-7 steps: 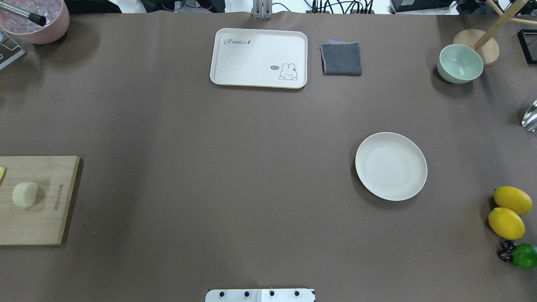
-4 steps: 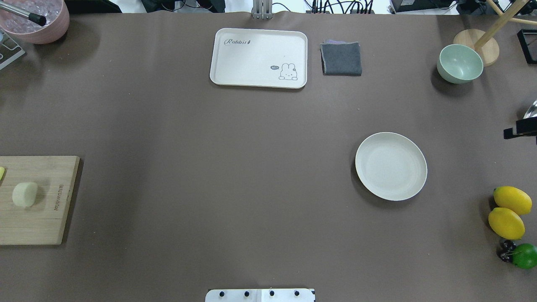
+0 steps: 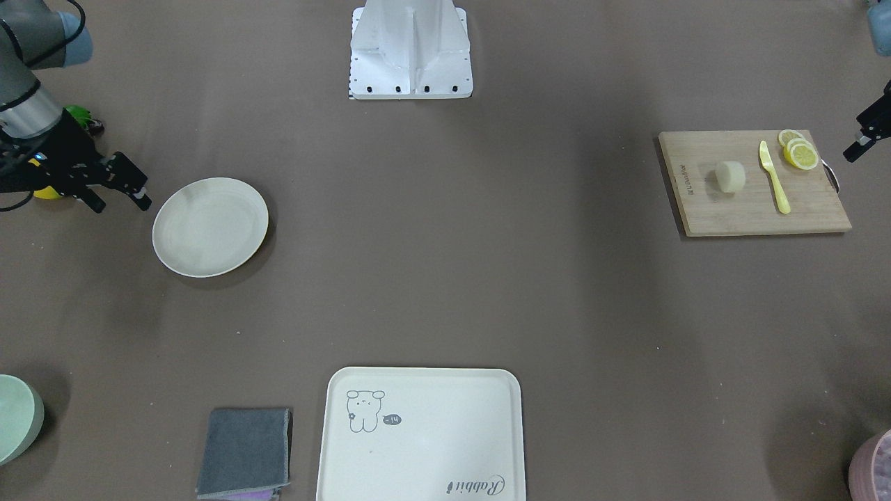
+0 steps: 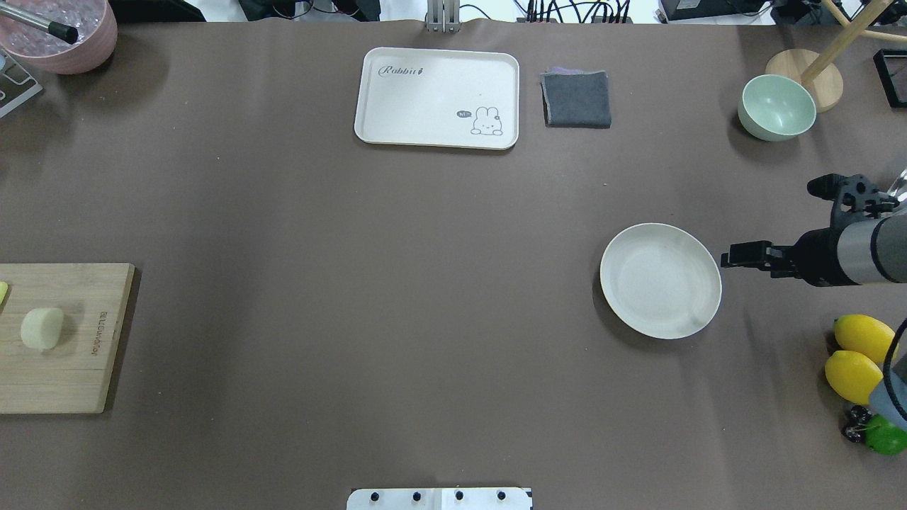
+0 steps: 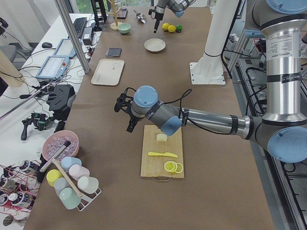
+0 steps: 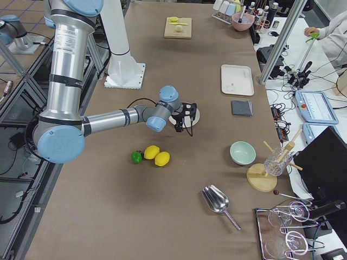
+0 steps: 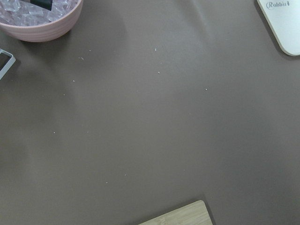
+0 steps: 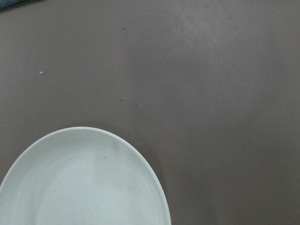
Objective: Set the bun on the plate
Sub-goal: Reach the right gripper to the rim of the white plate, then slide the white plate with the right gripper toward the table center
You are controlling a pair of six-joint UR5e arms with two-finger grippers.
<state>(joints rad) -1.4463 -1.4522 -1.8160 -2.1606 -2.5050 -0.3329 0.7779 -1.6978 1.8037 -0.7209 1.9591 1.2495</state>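
The small, pale cream, rounded bun sits on a wooden cutting board at the table's left edge, well apart from the round cream-white plate lying flat on the right half.

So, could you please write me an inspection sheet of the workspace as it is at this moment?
Surface: brown table cover, small pale specks.
Job's things: bun on the cutting board; plate empty.
Clutter: tray, grey cloth, green bowl, two lemons, lime, knife, lemon slices.
Grippers: right gripper open, beside the plate; left gripper near the board, open.
Cables: bundle behind the table's far edge.
Surroundings: side desk with tablets; a person's sleeve.
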